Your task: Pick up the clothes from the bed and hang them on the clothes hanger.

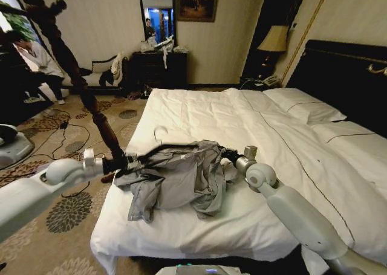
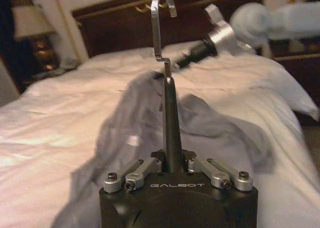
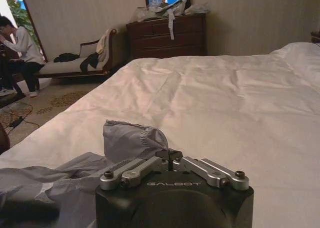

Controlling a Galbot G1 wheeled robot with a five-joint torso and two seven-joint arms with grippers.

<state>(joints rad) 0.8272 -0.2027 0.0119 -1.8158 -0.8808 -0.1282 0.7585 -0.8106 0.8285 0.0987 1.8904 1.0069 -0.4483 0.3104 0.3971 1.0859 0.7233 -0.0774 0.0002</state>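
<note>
Grey shirt (image 1: pixel 178 175) crumpled on the white bed (image 1: pixel 254 136) near its foot edge, between the two pincers, long axis running across the bed from one pincer to the other. Left pincer (image 1: pixel 130 160) at the shirt's left edge, fingers pressed together on the dark stem of the hanger (image 2: pixel 167 112); hanger stem pointing away from the pincer toward the dark headboard (image 2: pixel 120 22), silvery hook (image 2: pixel 161 25) at its far end, shirt draped around the stem. Right pincer (image 3: pixel 169 157) at the shirt's right edge, fingers pressed together, a raised fold of grey cloth just beside the tips; whether cloth is pinched cannot be told. "GALBOT" printed in pale letters on both pincer housings.
</note>
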